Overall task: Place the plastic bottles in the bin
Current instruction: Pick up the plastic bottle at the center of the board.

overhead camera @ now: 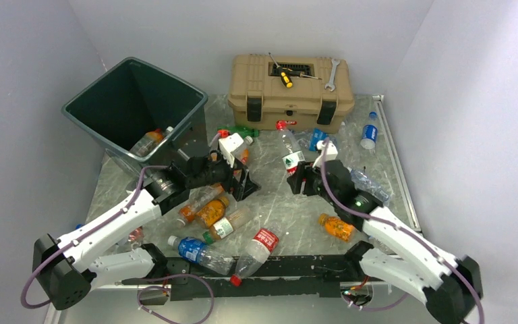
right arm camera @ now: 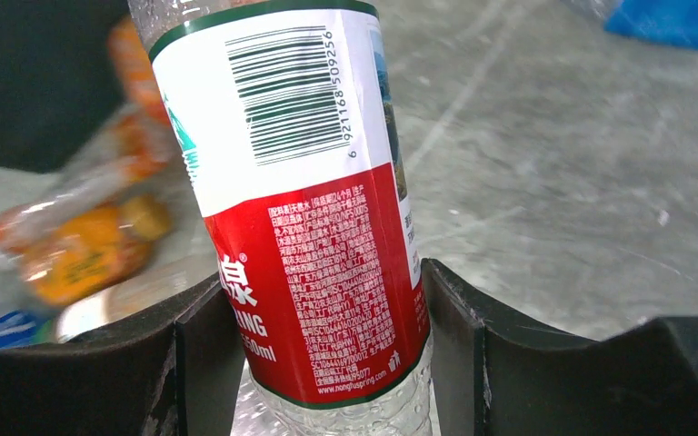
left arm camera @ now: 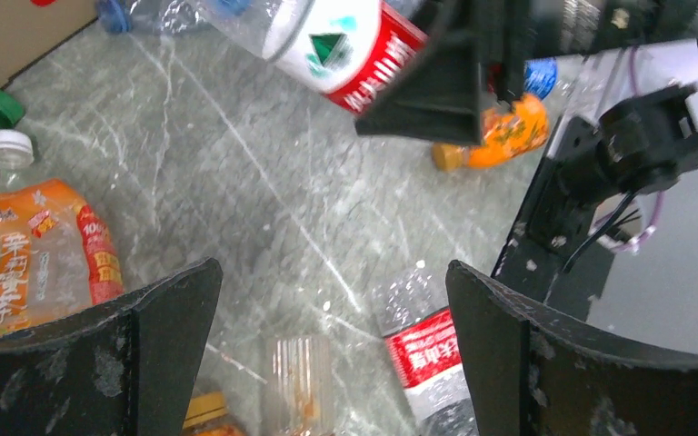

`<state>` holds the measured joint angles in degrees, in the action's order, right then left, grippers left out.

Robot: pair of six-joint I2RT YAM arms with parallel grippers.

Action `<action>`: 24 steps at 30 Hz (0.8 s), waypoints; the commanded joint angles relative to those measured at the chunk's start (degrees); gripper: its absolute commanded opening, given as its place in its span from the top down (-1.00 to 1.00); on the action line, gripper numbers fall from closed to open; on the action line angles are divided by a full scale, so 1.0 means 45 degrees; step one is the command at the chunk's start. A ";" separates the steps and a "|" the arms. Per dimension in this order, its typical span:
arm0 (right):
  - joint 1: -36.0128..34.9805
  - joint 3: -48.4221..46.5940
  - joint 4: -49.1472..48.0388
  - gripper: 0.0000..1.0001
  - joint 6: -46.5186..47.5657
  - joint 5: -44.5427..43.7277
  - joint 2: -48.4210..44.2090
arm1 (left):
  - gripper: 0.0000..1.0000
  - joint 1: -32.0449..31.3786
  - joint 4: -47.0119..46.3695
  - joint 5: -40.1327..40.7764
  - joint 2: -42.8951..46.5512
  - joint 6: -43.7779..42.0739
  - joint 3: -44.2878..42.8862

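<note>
Grip check: right gripper (right arm camera: pixel 323 291) is clamping its two black fingers on both sides of a clear plastic bottle with a white-and-red label (right arm camera: pixel 291 136), just in front of the tan plastic toolbox (overhead camera: pixel 290 91). The label is showing barcode 6 921168 509256, "550ml" and "www.nongfuspring.com". Further out from the toolbox's left front, left gripper (left arm camera: pixel 336 354) is hovering with jaws wide apart above the grey marbled table (left arm camera: pixel 264 182). To the toolbox's left, the tall dark green square plastic bin (overhead camera: pixel 81 115) is holding one orange bottle (overhead camera: pixel 150 142). The remaining plastic bottles (overhead camera: pixel 260 244) are lying loose in front of the toolbox.
</note>
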<state>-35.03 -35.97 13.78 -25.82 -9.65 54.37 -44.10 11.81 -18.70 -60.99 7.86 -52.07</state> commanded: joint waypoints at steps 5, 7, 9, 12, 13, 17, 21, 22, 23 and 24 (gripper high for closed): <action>-0.0630 0.1367 -0.2116 1.00 0.0424 0.2646 -0.5280 | -0.99 -0.0782 -0.1402 -0.0310 -0.0513 0.1351 -0.3731; -0.0632 0.1615 -0.2540 1.00 0.0228 0.3073 -0.5922 | -0.99 -0.1099 -0.1182 0.0140 -0.1066 0.1267 -0.4792; -0.0634 0.1871 -0.2977 1.00 0.0093 0.3761 -0.6356 | -0.99 -0.1154 -0.1447 0.0395 -0.1384 0.1528 -0.5484; -0.0634 0.2442 -0.4774 1.00 -0.0384 0.4912 -0.6813 | -0.99 -0.1158 -0.2652 0.0864 -0.1619 0.2514 -0.5597; -0.0634 0.2638 -0.5308 1.00 -0.0539 0.5275 -0.6948 | -0.99 -0.1158 -0.3056 0.0946 -0.1695 0.2866 -0.5537; -0.0630 0.3382 -0.7030 1.00 -0.1264 0.5463 -0.7592 | -0.99 -0.1156 -0.3990 0.0583 -0.2048 0.4404 -0.5251; -0.0634 0.3943 -0.8250 1.00 -0.1710 0.5515 -0.7946 | -0.99 -0.1146 -0.4918 -0.0268 -0.2250 0.5058 -0.4952; -0.0634 0.3958 -0.8381 1.00 -0.1767 0.5578 -0.7896 | -0.99 -0.1154 -0.4963 -0.0370 -0.2306 0.5052 -0.4937; -0.0634 0.3963 -0.8493 1.00 -0.1806 0.5630 -0.7799 | -0.99 -0.1157 -0.4890 -0.0402 -0.2372 0.4995 -0.4974; -0.0634 0.3971 -0.8585 1.00 -0.1833 0.5705 -0.7682 | -0.99 -0.1158 -0.4783 -0.0413 -0.2488 0.4949 -0.5045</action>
<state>-37.65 -18.24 -15.53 -31.90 13.76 19.25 -49.21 -4.97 -18.04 -71.59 27.33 -74.22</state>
